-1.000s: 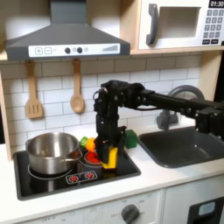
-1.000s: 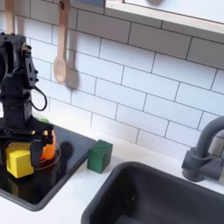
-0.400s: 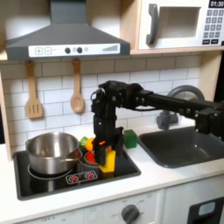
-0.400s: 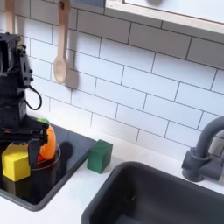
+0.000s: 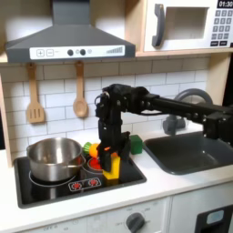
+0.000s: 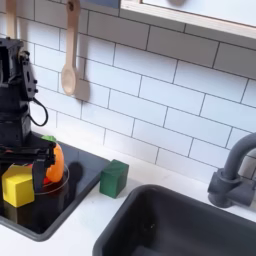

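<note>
Block (image 6: 18,186), yellow, sits directly under my gripper (image 6: 25,160) on the black stovetop (image 6: 75,195); in the first exterior view the same block (image 5: 111,164) shows below the gripper (image 5: 108,150), at the arm's foot. The fingers come down around the block's top, but I cannot tell from either view whether they press it or stand apart from it.

Items, taken left to right from the tool:

- Spatula (image 5: 35,96), wooden, on the wall, well to the gripper's left in the first exterior view.
- Pot (image 5: 54,157), steel, on the burner just left of the gripper in the first exterior view.
- Spoon (image 5: 80,94), wooden, hanging above and left of the gripper; in the second exterior view the spoon (image 6: 69,62) hangs to the gripper's right.
- Orange piece (image 6: 53,163), touching or just beside the gripper's right side in the second exterior view; part of it is covered by the finger, and I cannot make out what it is.
- Green block (image 6: 114,178), right of the gripper at the stovetop's edge; the first exterior view shows the green block (image 5: 135,143) just right of the arm.
- Sink (image 5: 191,153), well to the right of the gripper.
- Faucet (image 6: 232,175), cut off at the second exterior view's right edge.

The first exterior view adds the range hood (image 5: 71,36) and microwave (image 5: 189,25) above the gripper; the second exterior view gives the closer look at block and fingers.
</note>
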Robot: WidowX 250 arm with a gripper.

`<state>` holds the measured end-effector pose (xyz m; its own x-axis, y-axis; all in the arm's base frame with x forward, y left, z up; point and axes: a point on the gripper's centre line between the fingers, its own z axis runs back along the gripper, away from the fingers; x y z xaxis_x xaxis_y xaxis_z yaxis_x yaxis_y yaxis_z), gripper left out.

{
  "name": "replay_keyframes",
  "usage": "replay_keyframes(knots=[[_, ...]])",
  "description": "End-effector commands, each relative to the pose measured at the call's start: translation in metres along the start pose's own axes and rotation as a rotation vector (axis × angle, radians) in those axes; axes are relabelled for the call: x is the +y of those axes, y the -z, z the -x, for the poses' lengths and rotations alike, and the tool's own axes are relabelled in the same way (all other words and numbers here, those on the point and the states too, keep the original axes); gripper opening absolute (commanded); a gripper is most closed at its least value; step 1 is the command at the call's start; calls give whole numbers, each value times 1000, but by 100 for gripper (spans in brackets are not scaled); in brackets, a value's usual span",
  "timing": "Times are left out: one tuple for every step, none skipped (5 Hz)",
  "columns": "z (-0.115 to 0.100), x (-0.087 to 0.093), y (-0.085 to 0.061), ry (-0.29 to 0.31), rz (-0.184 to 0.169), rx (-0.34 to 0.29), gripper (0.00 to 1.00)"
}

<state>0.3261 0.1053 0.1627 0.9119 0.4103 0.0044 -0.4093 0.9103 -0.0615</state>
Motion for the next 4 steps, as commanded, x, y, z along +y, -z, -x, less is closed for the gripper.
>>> replay_keyframes(knots=[[3, -8, -12, 17, 41, -19, 100], [4, -15, -26, 37, 70, -50, 100], [7, -21, -37, 56, 97, -71, 100], [11, -31, -43, 81, 124, -83, 100]])
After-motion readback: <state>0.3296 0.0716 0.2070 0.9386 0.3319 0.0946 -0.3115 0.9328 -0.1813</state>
